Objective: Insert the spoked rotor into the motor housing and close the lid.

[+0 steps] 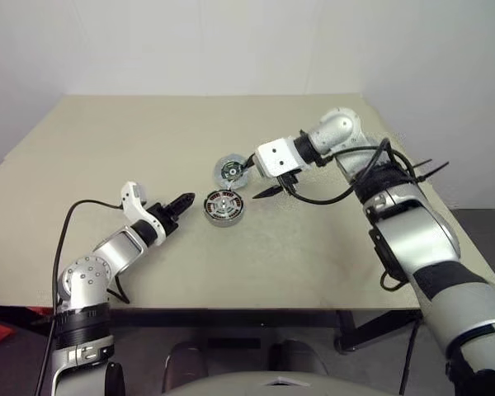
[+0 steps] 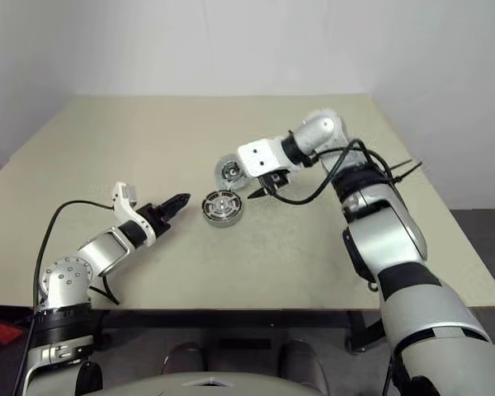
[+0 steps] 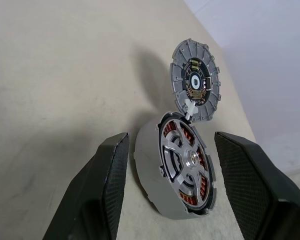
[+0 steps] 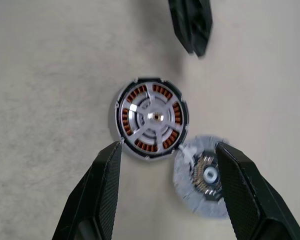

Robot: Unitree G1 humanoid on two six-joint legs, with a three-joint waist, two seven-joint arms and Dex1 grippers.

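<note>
Closest to the head camera, the left gripper (image 1: 184, 200) lies low over the tan table (image 1: 148, 148), its two black fingers pointing at the motor housing (image 1: 224, 207), which sits just ahead of the fingertips. From the left wrist view, both fingers (image 3: 102, 190) stand well apart with the housing between and beyond them; they hold nothing and I see no contact with it.

Inside the housing sits the spoked rotor (image 3: 185, 162), its shiny silver spokes and central hub facing outward, with reddish-copper windings showing through the cut-outs.

Past the housing from the left gripper, the lid (image 3: 196, 86) stands open, tilted up, its dark centre with small coloured bits facing toward the housing. A small pale tab joins lid and housing at their touching rims.

On the far side from the left gripper, the right gripper (image 2: 260, 188) hangs above the table, angled downward beside the lid and over the housing's edge. In the right wrist view its fingers (image 4: 97, 192) are spread wide and empty, with housing and lid lying below, between them and clear of both.
</note>
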